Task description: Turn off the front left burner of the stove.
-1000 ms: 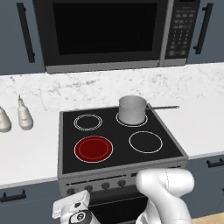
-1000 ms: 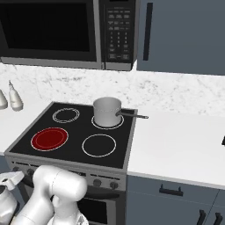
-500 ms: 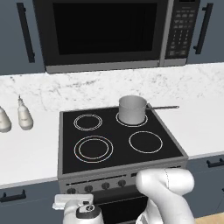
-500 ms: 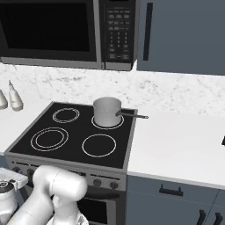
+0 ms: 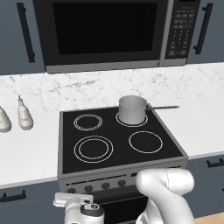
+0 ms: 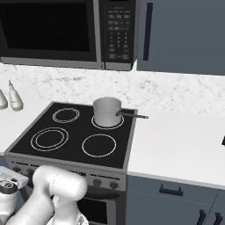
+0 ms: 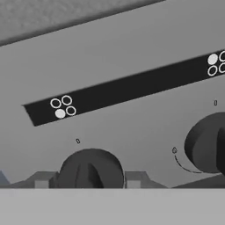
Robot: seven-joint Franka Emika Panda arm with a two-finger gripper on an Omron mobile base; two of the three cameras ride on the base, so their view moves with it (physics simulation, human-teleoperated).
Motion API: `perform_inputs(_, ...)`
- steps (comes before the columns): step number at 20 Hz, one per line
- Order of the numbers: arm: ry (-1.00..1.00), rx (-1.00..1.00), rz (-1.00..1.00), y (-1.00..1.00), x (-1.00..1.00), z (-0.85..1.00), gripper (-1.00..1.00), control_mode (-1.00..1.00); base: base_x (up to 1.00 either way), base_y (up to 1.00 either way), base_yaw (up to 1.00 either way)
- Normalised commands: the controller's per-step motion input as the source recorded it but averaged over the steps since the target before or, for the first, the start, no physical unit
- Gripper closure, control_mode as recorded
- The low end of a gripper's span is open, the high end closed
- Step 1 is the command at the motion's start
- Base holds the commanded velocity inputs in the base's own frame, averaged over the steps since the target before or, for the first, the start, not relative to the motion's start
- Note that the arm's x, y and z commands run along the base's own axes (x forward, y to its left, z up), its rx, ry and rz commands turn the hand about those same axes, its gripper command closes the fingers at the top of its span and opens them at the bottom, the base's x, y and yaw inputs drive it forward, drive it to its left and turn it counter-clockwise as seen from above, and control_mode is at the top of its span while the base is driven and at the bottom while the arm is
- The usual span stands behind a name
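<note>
Front left burner (image 5: 93, 148), the widest circle on the black glass cooktop of the stove (image 5: 170, 144), now reads in the left base view as plain double white rings; a second ago it was a glowing red disc, and half a second ago it had already gone white. That change suggests the heat is cut and the task is, by my judgement, essentially done. Behind it to the right a grey steel saucepan (image 5: 132, 109) with a long thin handle sits on the back right ring. Below the row of small dark knobs, the gripper (image 5: 72, 202) sits at the left end of the grey steel front panel, about as high as it was a second ago.

From the right base view the same burner (image 6: 49, 138) lies at the near left of the cooktop, white-ringed and unlit, with the saucepan (image 6: 107, 111) behind and to its right. The hand's white body shows at the lower left edge, just off the stove front.

Through the hand view a round dark knob (image 7: 90, 169) sits low centre, between the two grey finger tips (image 7: 42, 181) that stand close on either side of it; whether they touch or press it I cannot tell. A second dark knob (image 7: 205, 143) stands to the right, and a black strip with small white burner marks runs above.
</note>
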Motion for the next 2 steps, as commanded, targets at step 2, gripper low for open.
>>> perform_inputs(2, 0.0, 0.0, 0.0, 0.0, 0.0, 0.0, 1.0, -1.0, 0.0, 0.0, 0.0)
